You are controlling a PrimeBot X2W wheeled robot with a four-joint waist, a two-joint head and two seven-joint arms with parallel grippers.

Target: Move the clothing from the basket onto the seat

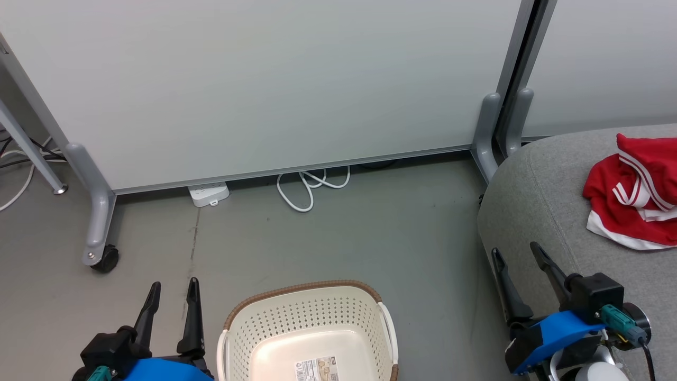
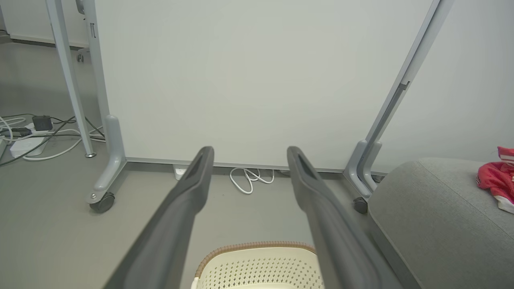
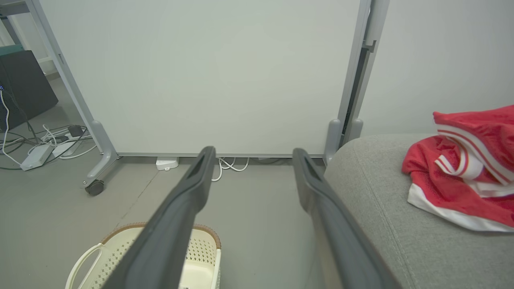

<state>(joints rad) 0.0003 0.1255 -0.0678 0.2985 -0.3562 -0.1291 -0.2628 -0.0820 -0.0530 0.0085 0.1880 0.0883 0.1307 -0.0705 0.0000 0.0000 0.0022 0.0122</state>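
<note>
- the left gripper [image 1: 174, 283] sits at the lower left of my head view; its two dark fingers are spread wide with nothing between them; its own wrist view looks past them at the floor [image 1: 370, 238] and the pale partition panel [image 1: 264, 79]
- the right gripper [image 1: 515, 248] is at the lower right; its jaws are just as far apart and it holds nothing; it hangs at the near left corner of the seat [image 1: 534, 190]
- the clothing [image 1: 629, 196] lies bunched in one red heap on the seat, toward the right edge of my head view; i see a white hem band along its lower edge and white stripes on the upper piece; it is well apart from both grippers
- the basket [image 1: 301, 290] stands on the floor between the two grippers, just beside the left one; its cream bottom shows, with a printed label [image 1: 316, 369] lying flat on it
- a white cable [image 1: 312, 185] loops on the floor under the panel's lower edge; a white power strip [image 1: 209, 193] lies near it; a caster [image 1: 106, 259] carries the panel's left leg
</note>
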